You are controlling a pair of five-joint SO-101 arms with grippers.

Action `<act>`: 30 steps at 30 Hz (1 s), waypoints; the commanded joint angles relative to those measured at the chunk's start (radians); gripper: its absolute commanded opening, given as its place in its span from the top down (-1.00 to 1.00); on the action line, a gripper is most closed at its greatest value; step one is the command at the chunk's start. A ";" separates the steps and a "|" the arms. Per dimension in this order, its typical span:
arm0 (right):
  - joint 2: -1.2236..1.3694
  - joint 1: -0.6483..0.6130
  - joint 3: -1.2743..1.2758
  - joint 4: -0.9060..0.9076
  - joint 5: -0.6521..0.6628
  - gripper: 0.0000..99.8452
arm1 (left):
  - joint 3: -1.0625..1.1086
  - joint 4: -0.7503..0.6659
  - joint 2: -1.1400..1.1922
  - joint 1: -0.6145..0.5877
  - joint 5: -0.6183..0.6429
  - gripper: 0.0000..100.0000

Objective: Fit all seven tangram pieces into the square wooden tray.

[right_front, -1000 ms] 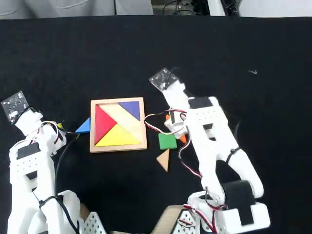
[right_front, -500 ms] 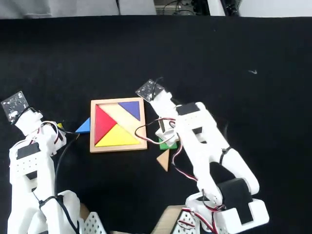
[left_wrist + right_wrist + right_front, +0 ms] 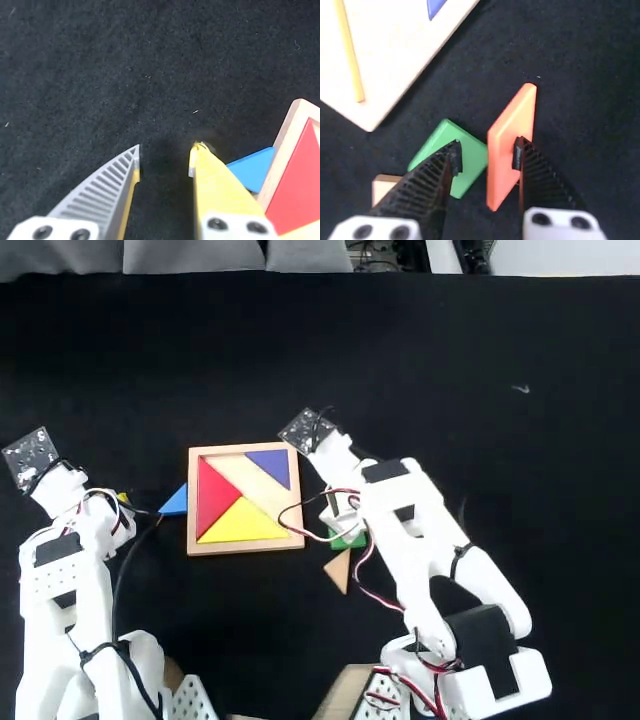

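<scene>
My right jaws gape astride the tilted orange wooden parallelogram (image 3: 512,120); light, stiff, slick, so I'd pinch its flat faces. Left jaws open too.

The right arm (image 3: 420,530) covers most of the green square (image 3: 346,538); in the wrist views the wooden tray (image 3: 395,70) is cut off at the edge, a black finger (image 3: 420,190) hides most of the tan triangle (image 3: 380,183), and a yellow finger (image 3: 215,185) overlaps the blue triangle (image 3: 252,167).

Your tray (image 3: 245,547) has a lone triangle (image 3: 175,501) just off its left; square piece (image 3: 348,538) sits right of it, second triangle (image 3: 338,570) in front.
</scene>
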 commanded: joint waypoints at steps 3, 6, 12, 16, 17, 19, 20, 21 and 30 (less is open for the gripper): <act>0.015 0.077 -0.001 -0.064 0.029 0.64 | -0.004 -0.015 -0.009 -0.005 -0.003 0.66; 0.077 0.075 -0.024 -0.069 0.058 0.64 | -0.004 -0.015 -0.009 -0.004 -0.003 0.66; 0.130 0.074 -0.082 -0.041 0.061 0.71 | -0.004 -0.015 -0.009 -0.004 -0.003 0.66; 0.130 0.074 -0.082 -0.041 0.063 0.72 | -0.004 -0.015 -0.009 -0.002 -0.003 0.66; 0.130 0.074 -0.082 -0.041 0.068 0.72 | -0.004 -0.015 -0.009 -0.002 -0.003 0.66; 0.134 0.074 -0.082 -0.041 0.114 0.75 | -0.004 -0.015 -0.009 -0.002 -0.003 0.66; 0.134 0.077 -0.082 -0.043 0.129 0.79 | -0.004 -0.015 -0.009 -0.002 -0.003 0.66; 0.131 0.080 -0.085 -0.044 0.133 0.85 | -0.004 -0.015 -0.009 -0.004 -0.003 0.66; 0.127 0.218 -0.260 0.032 -0.038 0.97 | -0.004 -0.015 -0.009 -0.004 -0.003 0.66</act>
